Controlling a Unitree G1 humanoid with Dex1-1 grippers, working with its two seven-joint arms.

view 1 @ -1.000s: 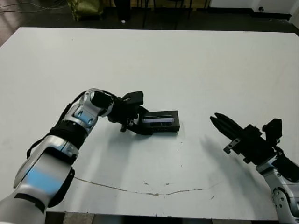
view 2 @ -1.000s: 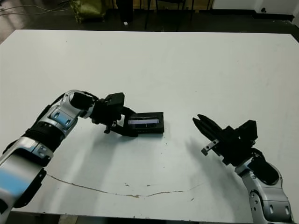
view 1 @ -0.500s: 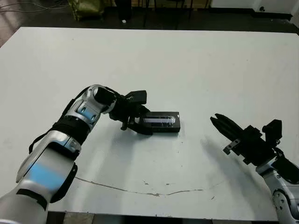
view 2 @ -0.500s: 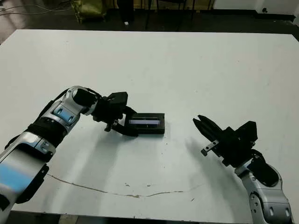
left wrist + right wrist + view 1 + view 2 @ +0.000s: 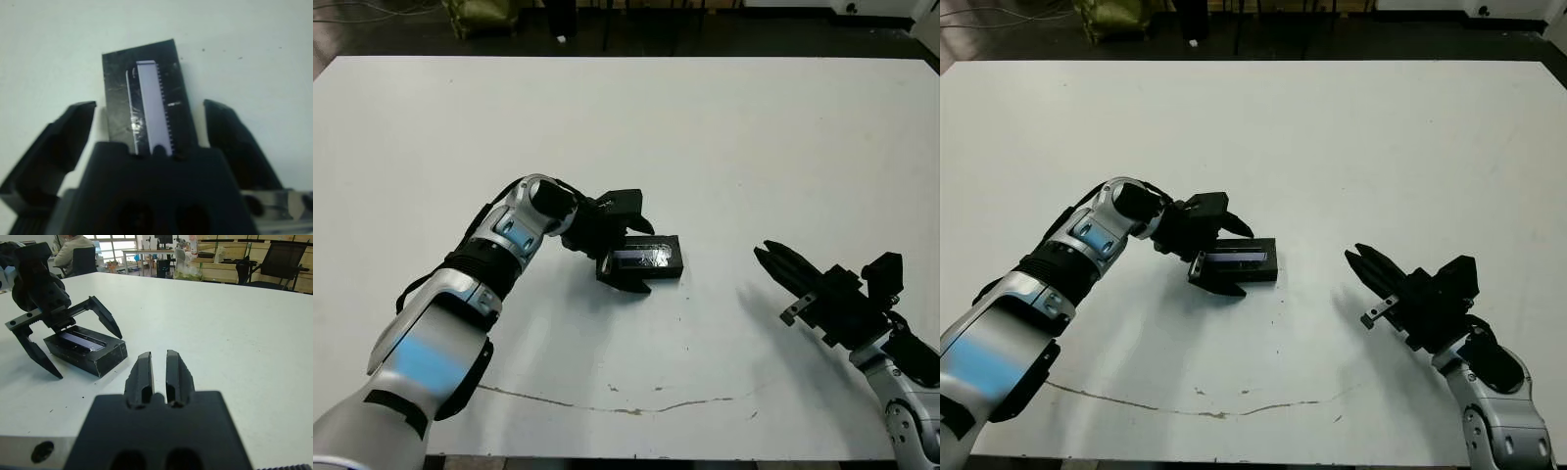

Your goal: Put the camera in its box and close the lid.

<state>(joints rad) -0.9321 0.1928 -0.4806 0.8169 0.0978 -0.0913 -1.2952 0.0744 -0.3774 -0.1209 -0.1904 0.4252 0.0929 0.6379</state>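
The box (image 5: 100,363) lies near the table's middle with the lid (image 5: 651,257) lying flat on top of it, its glossy strip facing up. The camera is hidden. My left gripper (image 5: 646,259) is open. Its two fingers (image 5: 68,127) stand on either side of the box's left end, with a clear gap on each side. In the left wrist view the lid (image 5: 146,93) runs straight out between them. My right gripper (image 5: 764,249) is shut and holds nothing. It hovers well to the right of the box, pointing toward it.
A thin brown crack line (image 5: 607,401) runs across the table near its front edge. In the right wrist view a seated person (image 5: 73,249), chairs and desks show beyond the table's far edge.
My left gripper's fingers have spread apart and now straddle the box's end. The box has hardly moved. The right arm has stayed where it was.
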